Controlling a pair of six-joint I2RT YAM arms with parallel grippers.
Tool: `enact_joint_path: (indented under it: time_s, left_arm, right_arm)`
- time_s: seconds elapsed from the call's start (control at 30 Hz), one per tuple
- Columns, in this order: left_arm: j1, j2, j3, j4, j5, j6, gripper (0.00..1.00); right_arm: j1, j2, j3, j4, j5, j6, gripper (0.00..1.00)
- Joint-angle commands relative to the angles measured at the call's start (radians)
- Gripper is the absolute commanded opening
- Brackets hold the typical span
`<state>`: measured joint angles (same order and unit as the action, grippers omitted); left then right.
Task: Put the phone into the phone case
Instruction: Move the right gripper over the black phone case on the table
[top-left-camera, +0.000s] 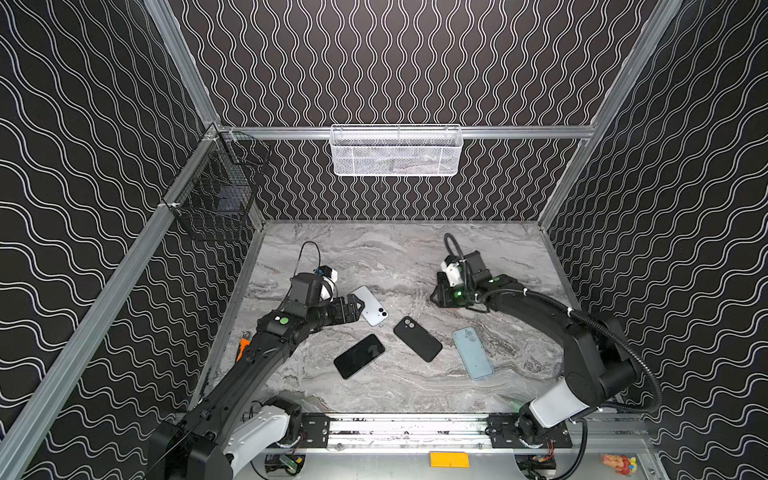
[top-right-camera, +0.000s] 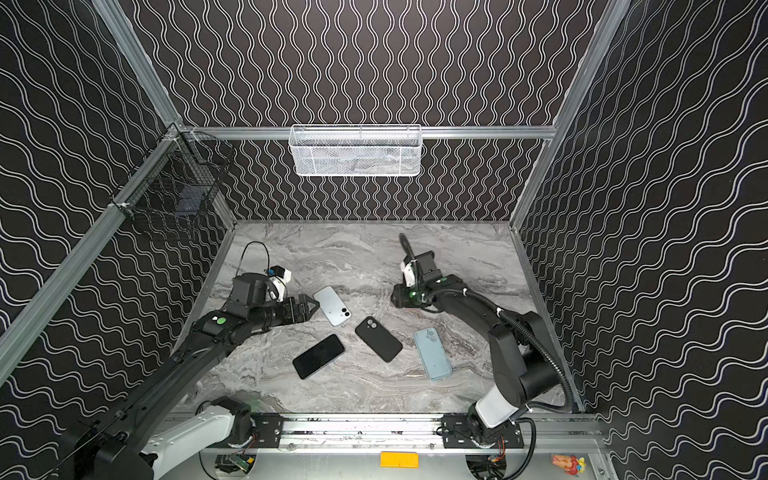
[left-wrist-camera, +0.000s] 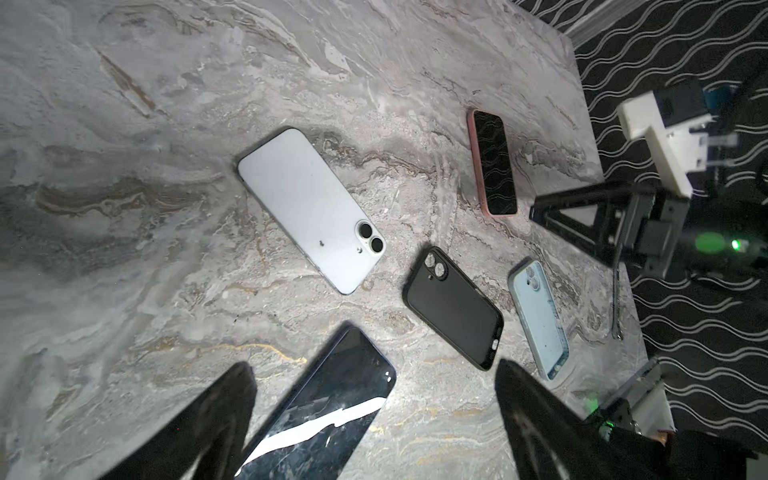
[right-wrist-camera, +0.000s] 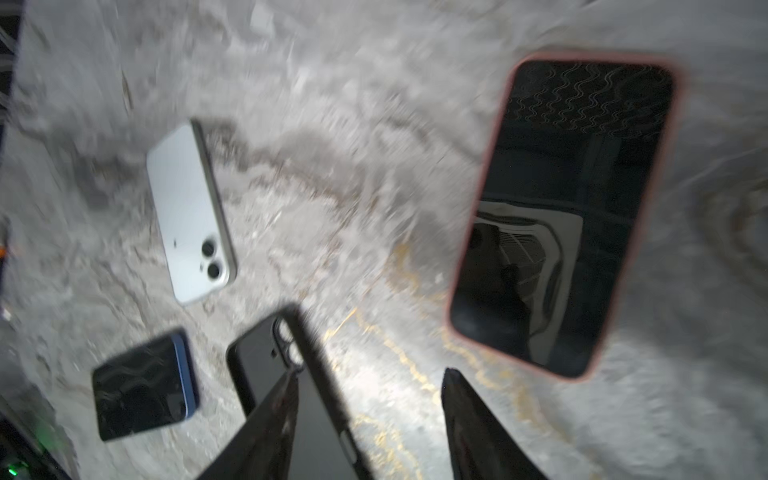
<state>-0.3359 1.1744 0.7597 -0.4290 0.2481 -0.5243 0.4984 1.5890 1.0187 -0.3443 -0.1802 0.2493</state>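
Just beside left claw (top-left-camera: 359, 304), white phone (top-left-camera: 374, 309).

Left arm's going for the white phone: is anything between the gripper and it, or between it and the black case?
Nothing visible does. The left gripper, jaws open, hangs at the edge of the white phone with no object between them. Only bare marble table separates that phone from the black case.

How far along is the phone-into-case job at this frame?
Done: the pink-cased phone lies by the open, empty right gripper. In hand: nothing; the open left gripper hovers by the white phone. Left: white phone and black phone lie bare; black case and blue case look empty.
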Motion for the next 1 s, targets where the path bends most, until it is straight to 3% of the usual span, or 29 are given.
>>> enact_joint_path:
  time_s: [0.0, 0.1, 0.53, 0.97]
  left_arm:
    - [0.001, 0.006, 0.006, -0.056, -0.124, -0.042, 0.93]
    - [0.003, 0.014, 0.007, -0.079, -0.176, -0.059, 0.93]
    - [0.008, 0.011, -0.103, 0.017, -0.153, -0.141, 0.9]
    - [0.009, 0.033, -0.08, 0.039, -0.121, -0.145, 0.9]
  right_arm:
    - [0.055, -0.022, -0.014, -0.017, 0.085, 0.011, 0.58]
    - [0.1, -0.015, -0.015, -0.003, 0.078, 0.008, 0.58]
    - [0.195, 0.076, 0.021, -0.076, 0.182, -0.018, 0.58]
    - [0.245, 0.165, 0.006, -0.049, 0.18, 0.014, 0.53]
